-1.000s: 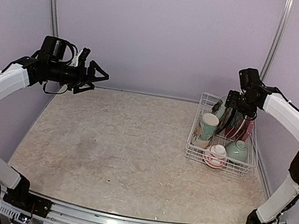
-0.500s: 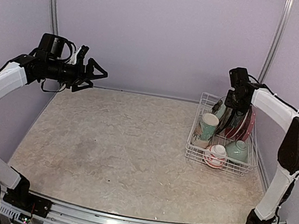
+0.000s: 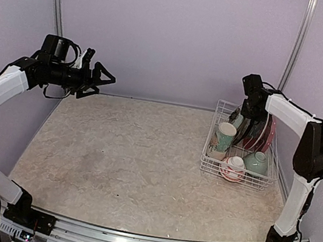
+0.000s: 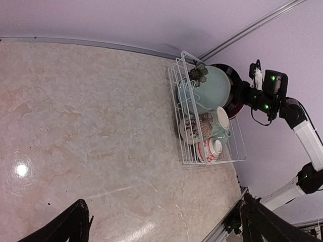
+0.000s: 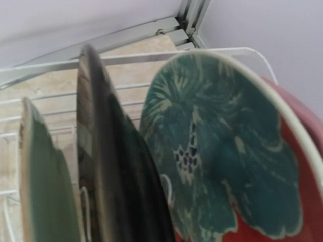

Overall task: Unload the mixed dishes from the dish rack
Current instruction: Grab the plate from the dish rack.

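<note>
The white wire dish rack (image 3: 205, 160) stands at the table's far right. It holds upright plates (image 3: 253, 133), a tall patterned mug (image 3: 224, 137), a white-pink bowl (image 3: 233, 168) and a mint bowl (image 3: 257, 162). My right gripper (image 3: 248, 114) is down at the plates' upper rims; its fingers are hidden. The right wrist view is filled by a red-teal floral plate (image 5: 227, 161), a dark plate edge-on (image 5: 111, 171) and a light teal plate (image 5: 43, 191). My left gripper (image 3: 106, 85) hangs open high over the far left, empty, its fingers (image 4: 73, 224) framing the rack (image 4: 181, 121).
The back wall runs close behind the rack, and the side wall and a metal upright (image 3: 295, 50) stand to its right. Bare marble tabletop (image 3: 125, 158) stretches from the rack to the left arm.
My right wrist has shifted left and settled lower onto the tops of the plates. The left arm has barely moved and stays open.
</note>
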Controlling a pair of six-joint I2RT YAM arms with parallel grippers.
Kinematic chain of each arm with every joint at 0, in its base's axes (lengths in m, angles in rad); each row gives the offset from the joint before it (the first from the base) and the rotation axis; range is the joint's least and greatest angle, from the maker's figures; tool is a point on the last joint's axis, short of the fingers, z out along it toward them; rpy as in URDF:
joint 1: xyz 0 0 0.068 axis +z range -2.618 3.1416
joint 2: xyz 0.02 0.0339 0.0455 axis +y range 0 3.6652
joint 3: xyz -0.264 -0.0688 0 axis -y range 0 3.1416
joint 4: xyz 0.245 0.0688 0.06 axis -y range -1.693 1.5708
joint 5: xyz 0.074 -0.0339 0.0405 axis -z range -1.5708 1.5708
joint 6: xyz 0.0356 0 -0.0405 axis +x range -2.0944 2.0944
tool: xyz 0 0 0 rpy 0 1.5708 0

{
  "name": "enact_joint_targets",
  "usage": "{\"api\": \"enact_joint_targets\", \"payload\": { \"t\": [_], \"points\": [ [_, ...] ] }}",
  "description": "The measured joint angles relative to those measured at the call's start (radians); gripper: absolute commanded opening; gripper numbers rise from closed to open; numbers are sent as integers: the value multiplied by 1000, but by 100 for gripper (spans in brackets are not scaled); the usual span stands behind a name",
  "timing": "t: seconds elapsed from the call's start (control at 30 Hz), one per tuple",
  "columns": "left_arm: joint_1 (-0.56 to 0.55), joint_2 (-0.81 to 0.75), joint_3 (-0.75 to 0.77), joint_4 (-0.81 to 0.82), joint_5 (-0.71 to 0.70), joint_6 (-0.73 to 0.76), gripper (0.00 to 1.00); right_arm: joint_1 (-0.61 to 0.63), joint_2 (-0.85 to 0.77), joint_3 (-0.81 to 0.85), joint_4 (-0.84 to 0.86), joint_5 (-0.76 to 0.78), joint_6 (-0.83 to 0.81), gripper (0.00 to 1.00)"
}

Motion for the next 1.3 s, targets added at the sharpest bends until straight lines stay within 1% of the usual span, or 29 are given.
{"api": "enact_joint_targets", "payload": {
  "t": [0.1,0.13,0.43,0.6,0.93,1.1,1.3],
  "points": [
    [0,0,0,-3,-3,1,99,0,2,0,-8,17,-22,1],
    [-1,0,0,-4,-3,1,99,0,3,0,-14,27,-32,0],
    [-3,0,0,-5,-8,2,99,8,11,13,-24,53,-53,0],
    [-3,0,0,-6,-10,2,99,21,38,68,-79,83,-54,0],
    [-3,0,0,-6,-10,2,99,47,35,105,-155,118,-62,0],
    [-3,0,0,-6,-10,2,99,48,7,132,-192,123,-76,0],
    [-3,2,0,-6,-9,2,99,48,-90,136,-208,143,-116,0]
  ]
}}
